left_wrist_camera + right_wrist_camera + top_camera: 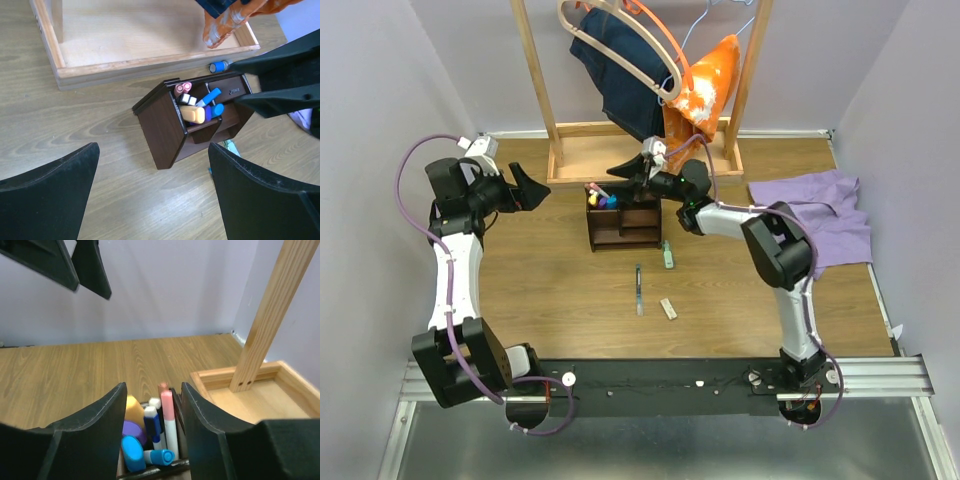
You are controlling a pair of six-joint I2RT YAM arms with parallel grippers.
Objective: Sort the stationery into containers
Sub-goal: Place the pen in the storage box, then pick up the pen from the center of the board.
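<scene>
- Stationery (192,114) crowds the upright slot of the organizer (620,235), a pink-tipped pen (168,412) among it.
- Right gripper (152,390) hangs directly over that slot, jaws apart, gripping nothing. This looks like the drop-off step.
- Left gripper (535,188) hovers left of the organizer, spread wide and empty.
- Waiting just in front of the organizer: green highlighter (667,254), dark pen (638,288), eraser (668,308).
- Next call: lift clear of the organizer, then reach down for one of those three.

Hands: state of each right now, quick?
Left hand: open, empty.
Right hand: open above the organizer, holding nothing.
</scene>
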